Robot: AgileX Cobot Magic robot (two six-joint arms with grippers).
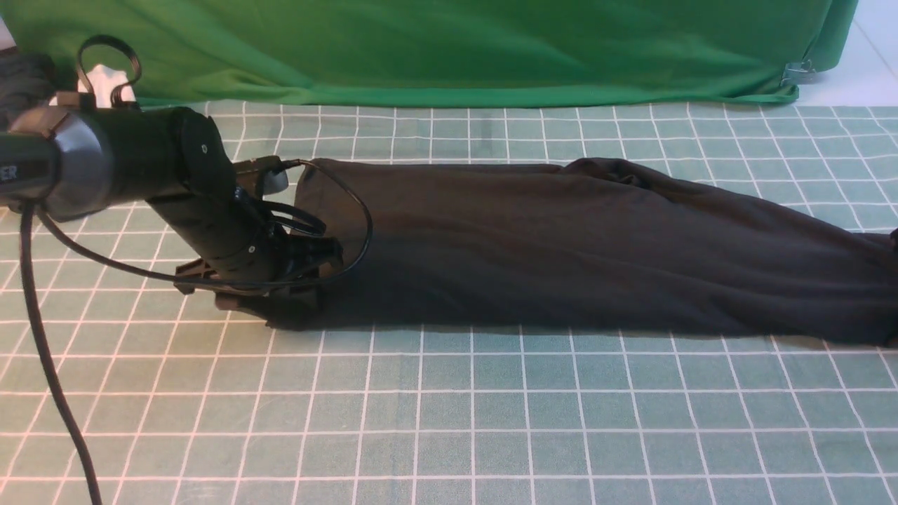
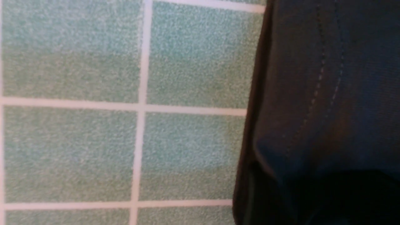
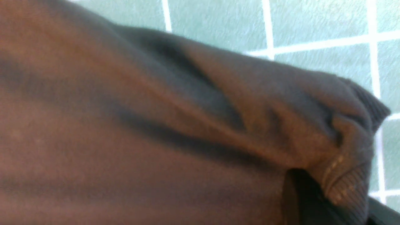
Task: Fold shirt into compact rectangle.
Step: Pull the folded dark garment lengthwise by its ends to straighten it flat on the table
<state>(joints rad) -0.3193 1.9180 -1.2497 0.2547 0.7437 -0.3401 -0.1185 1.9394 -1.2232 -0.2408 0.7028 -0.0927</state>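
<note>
The shirt lies across the middle of the table as a long black band, folded lengthwise, running from left of centre out past the right edge of the front view, on the pale green checked cover. The left arm reaches down to the band's left end, and the left end effector sits low against the cloth there. It is dark against dark, so whether its jaws are apart or have hold of anything cannot be told. Its wrist view shows only the stitched hem lying beside bare checks. The right end effector is outside the front view. It is closed tight, and its wrist view is filled with shirt fabric gathered to a ribbed edge, which it grips.
</note>
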